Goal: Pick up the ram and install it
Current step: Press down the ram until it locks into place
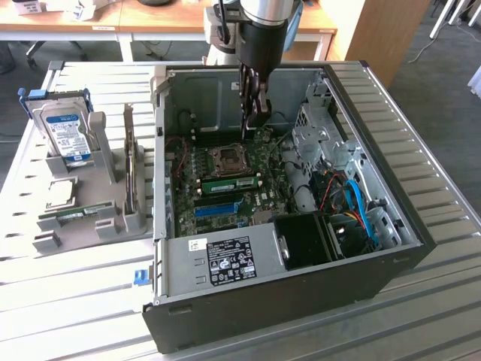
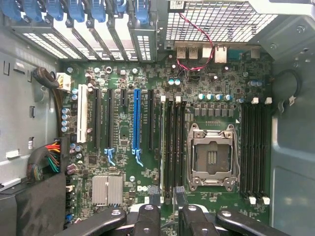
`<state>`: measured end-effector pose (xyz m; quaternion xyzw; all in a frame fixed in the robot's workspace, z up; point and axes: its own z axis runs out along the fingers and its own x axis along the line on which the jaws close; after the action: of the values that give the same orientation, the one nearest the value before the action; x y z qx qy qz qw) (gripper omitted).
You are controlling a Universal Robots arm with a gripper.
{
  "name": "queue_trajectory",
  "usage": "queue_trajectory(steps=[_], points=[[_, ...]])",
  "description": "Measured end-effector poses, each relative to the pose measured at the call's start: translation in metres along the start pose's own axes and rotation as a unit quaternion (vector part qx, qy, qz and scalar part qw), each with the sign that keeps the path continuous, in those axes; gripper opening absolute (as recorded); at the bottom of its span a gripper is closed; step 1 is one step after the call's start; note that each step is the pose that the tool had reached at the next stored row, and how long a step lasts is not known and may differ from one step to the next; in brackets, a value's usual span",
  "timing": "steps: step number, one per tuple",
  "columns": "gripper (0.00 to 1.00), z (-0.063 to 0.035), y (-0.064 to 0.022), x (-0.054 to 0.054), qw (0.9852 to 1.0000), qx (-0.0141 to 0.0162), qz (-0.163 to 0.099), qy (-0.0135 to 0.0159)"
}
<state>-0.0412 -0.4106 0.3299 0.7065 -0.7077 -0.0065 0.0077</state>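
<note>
The pincer [image 1: 252, 129] hangs inside the open computer case [image 1: 379, 120], tips pointing down over the motherboard [image 1: 263, 154]. Its two dark fingers [image 2: 153, 196] stand apart with nothing between them: released, carrying no load. The ram [image 1: 229, 184], a green stick, lies seated in a memory slot just below and in front of the pincer, clear of the fingertips, alongside the empty CPU socket [image 1: 225, 158], which sits between stick and pincer. Well away from the pincer, toward the exterior view's left and outside the case, a grey holder [image 1: 101, 218] carries a second green stick [image 1: 73, 215], a silver processor chip [image 1: 60, 192] and a blue-labelled hard drive [image 1: 66, 135].
</note>
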Motion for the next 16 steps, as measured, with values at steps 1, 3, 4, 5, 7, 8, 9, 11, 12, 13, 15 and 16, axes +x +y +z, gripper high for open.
queue_trajectory(steps=[1,3,4,5,7,8,9,11,12,13,15,16], points=[[0.25,0.0,0.0,0.0,1.0,0.0,0.0,0.0],[0.25,0.0,0.0,0.0,1.0,0.0,0.0,0.0],[0.25,0.0,0.0,0.0,1.0,0.0,0.0,0.0],[0.25,0.0,0.0,0.0,1.0,0.0,0.0,0.0],[0.25,0.0,0.0,0.0,1.0,0.0,0.0,0.0],[0.25,0.0,0.0,0.0,1.0,0.0,0.0,0.0],[0.25,0.0,0.0,0.0,1.0,0.0,0.0,0.0],[0.24,0.0,0.0,0.0,1.0,0.0,0.0,0.0],[0.17,0.0,0.0,0.0,1.0,0.0,0.0,0.0],[0.11,0.0,0.0,0.0,1.0,0.0,0.0,0.0],[0.11,0.0,0.0,0.0,1.0,0.0,0.0,0.0],[0.11,0.0,0.0,0.0,1.0,0.0,0.0,0.0]])
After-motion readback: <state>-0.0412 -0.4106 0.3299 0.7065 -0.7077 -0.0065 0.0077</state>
